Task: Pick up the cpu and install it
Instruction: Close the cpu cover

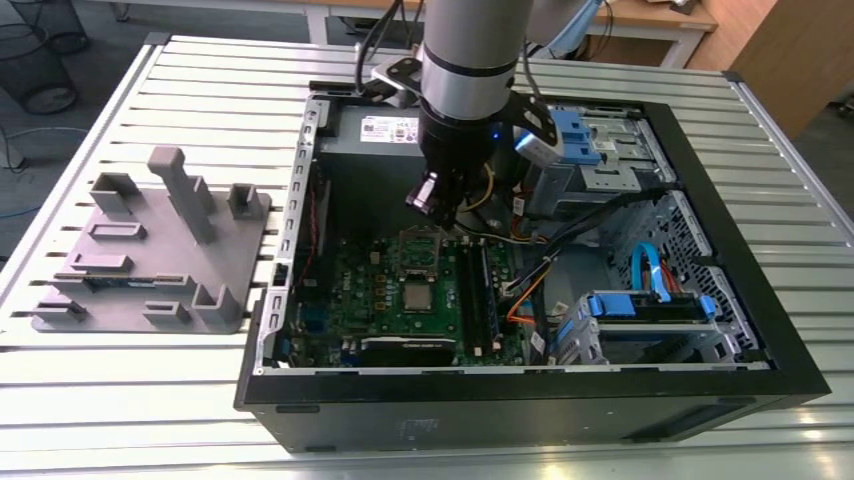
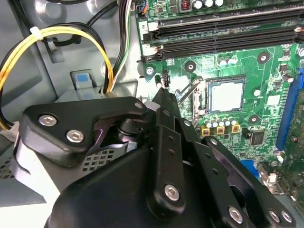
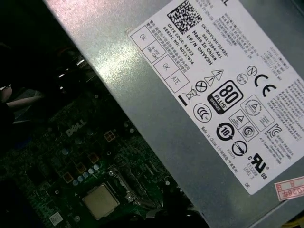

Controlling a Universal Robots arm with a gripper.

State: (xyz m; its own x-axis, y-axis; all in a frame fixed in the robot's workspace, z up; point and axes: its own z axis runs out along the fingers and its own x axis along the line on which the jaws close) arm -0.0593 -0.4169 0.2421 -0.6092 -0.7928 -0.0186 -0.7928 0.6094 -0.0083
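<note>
A slatted metal table (image 1: 134,400) carries a computer case (image 1: 534,395); cpu (image 1: 418,296) sits inside.

The arm (image 1: 470,60) hangs upright, pincer (image 1: 437,203) pointing down.

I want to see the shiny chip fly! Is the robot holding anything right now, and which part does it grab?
It seems to hold nothing. The cpu sits on the motherboard, apart from the gripper.

Slatted metal table (image 1: 134,420) with gray fixture block (image 1: 147,255) beside open computer case (image 1: 534,400).
</note>
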